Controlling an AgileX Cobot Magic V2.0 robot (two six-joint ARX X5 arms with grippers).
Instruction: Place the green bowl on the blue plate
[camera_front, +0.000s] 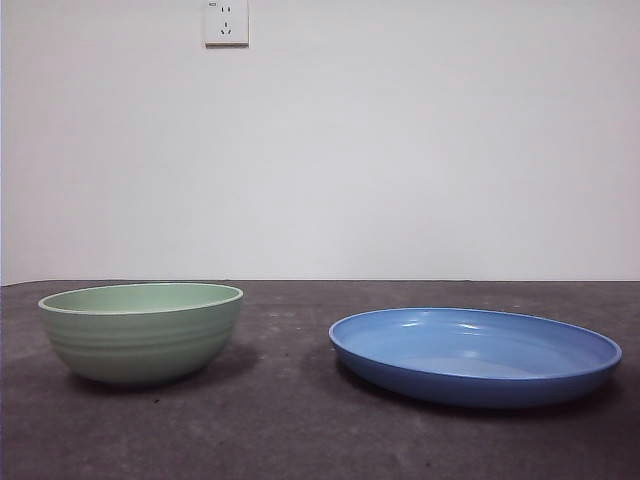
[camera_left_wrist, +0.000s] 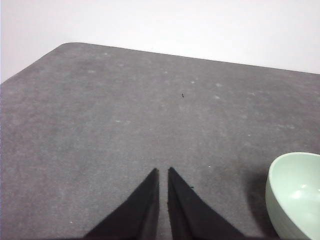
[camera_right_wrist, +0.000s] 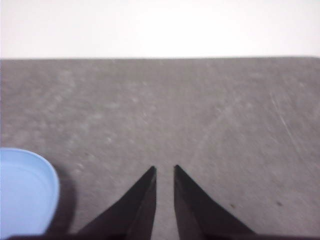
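Observation:
The green bowl (camera_front: 141, 331) stands upright on the dark table at the left of the front view. The blue plate (camera_front: 475, 354) lies flat to its right, a clear gap between them. Neither arm shows in the front view. In the left wrist view, my left gripper (camera_left_wrist: 163, 171) is shut and empty above bare table, with part of the green bowl (camera_left_wrist: 295, 192) off to one side. In the right wrist view, my right gripper (camera_right_wrist: 164, 168) is slightly open and empty above bare table, with the blue plate's edge (camera_right_wrist: 25, 192) off to one side.
The dark grey table (camera_front: 300, 420) runs back to a white wall with a power socket (camera_front: 226, 22). The table's rounded far corner (camera_left_wrist: 70, 46) shows in the left wrist view.

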